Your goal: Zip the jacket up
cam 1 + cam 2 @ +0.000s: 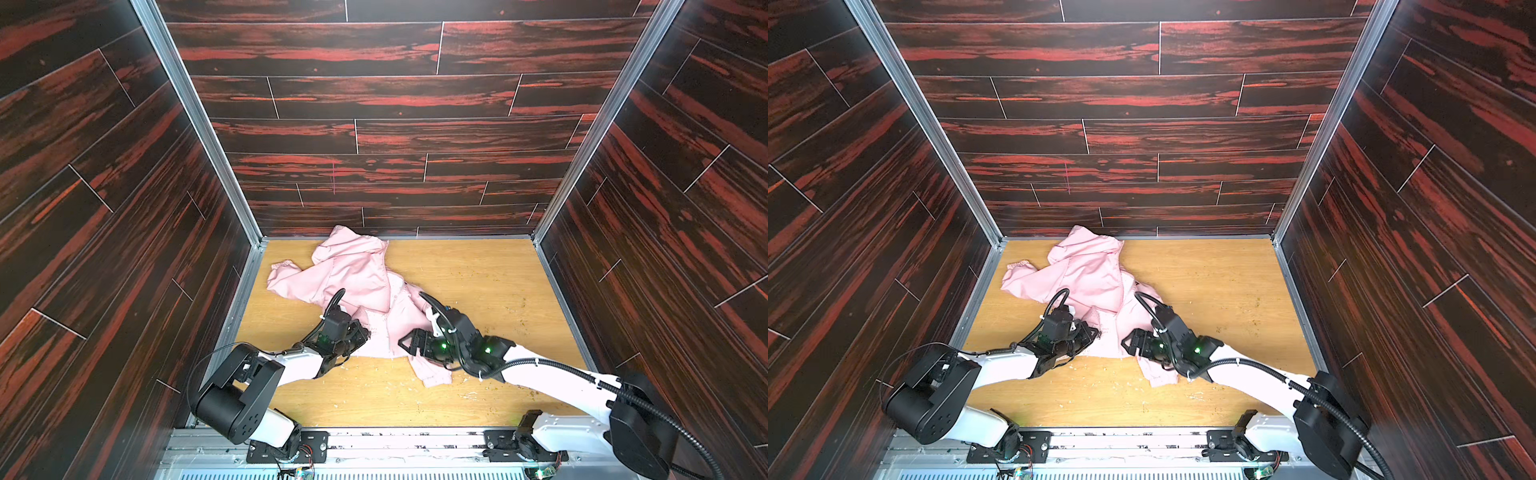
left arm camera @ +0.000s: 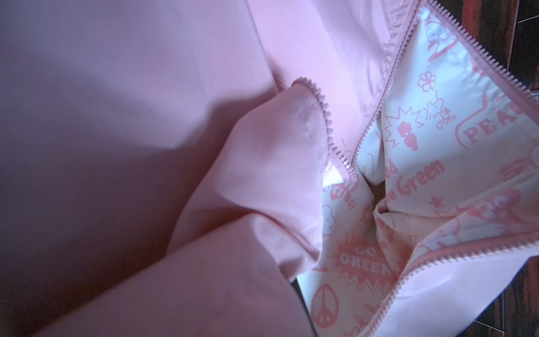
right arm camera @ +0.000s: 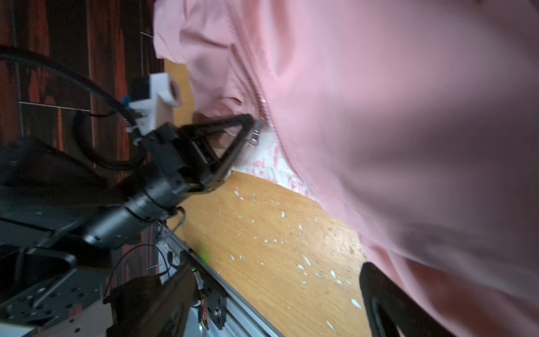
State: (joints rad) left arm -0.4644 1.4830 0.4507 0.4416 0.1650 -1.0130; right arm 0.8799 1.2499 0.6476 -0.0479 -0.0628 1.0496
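Right wrist view: left jaws pinch the jacket [image 3: 379, 102]; right jaws spread, half hidden.

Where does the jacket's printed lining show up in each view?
Top view: lining, pale patch beside left gripper.
Top view: same patch.
Left wrist: printed panel between the zipper teeth rows.
Right wrist: pale strip at left gripper's tip.
Shared landmark: zipper teeth along its edge.

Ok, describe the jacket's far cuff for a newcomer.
On the wooden tabletop lies the pink jacket, crumpled toward the back left. Its far cuff is the ruffled, gathered sleeve end at the leftmost tip, unlike the smooth fabric around it.
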